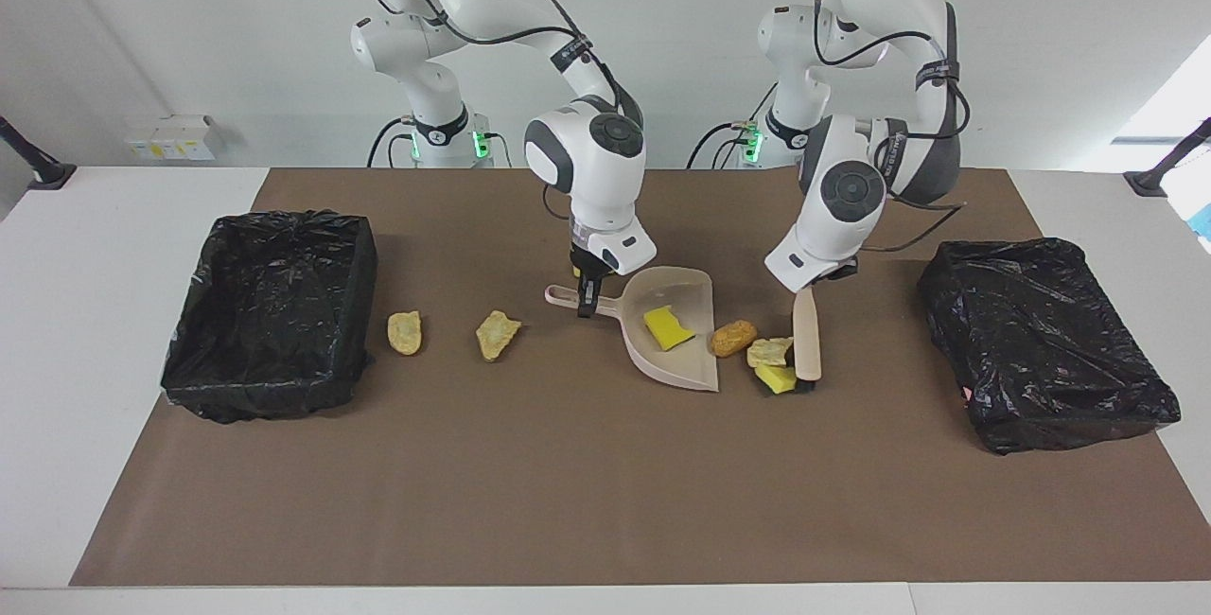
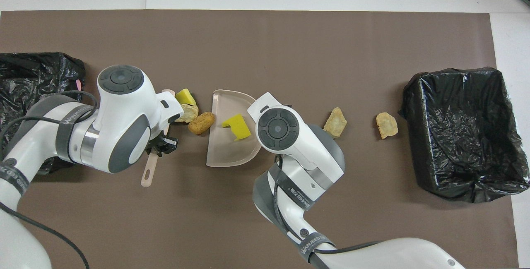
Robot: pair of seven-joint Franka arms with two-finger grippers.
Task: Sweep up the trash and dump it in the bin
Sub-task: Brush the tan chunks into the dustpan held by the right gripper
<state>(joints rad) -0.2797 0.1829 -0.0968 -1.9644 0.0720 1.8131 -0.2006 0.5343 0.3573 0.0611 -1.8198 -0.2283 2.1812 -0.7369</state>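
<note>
My right gripper (image 1: 587, 298) is shut on the handle of the beige dustpan (image 1: 667, 364), which rests on the mat with a yellow sponge piece (image 1: 668, 328) inside. My left gripper (image 1: 812, 286) is shut on the beige brush (image 1: 807, 341), whose bristles touch the mat. The brush presses a yellow sponge piece (image 1: 776, 377) and a tan chunk (image 1: 770, 350) against a brown chunk (image 1: 733, 338) at the dustpan's mouth. Two more tan chunks (image 1: 497, 333) (image 1: 405, 331) lie toward the right arm's end. In the overhead view the dustpan (image 2: 227, 149) and the brush handle (image 2: 149, 171) show; the right gripper is hidden under its wrist.
A bin lined with a black bag (image 1: 265, 388) stands at the right arm's end of the brown mat; it also shows in the overhead view (image 2: 459, 178). Another black-bagged bin (image 1: 1041, 341) stands at the left arm's end.
</note>
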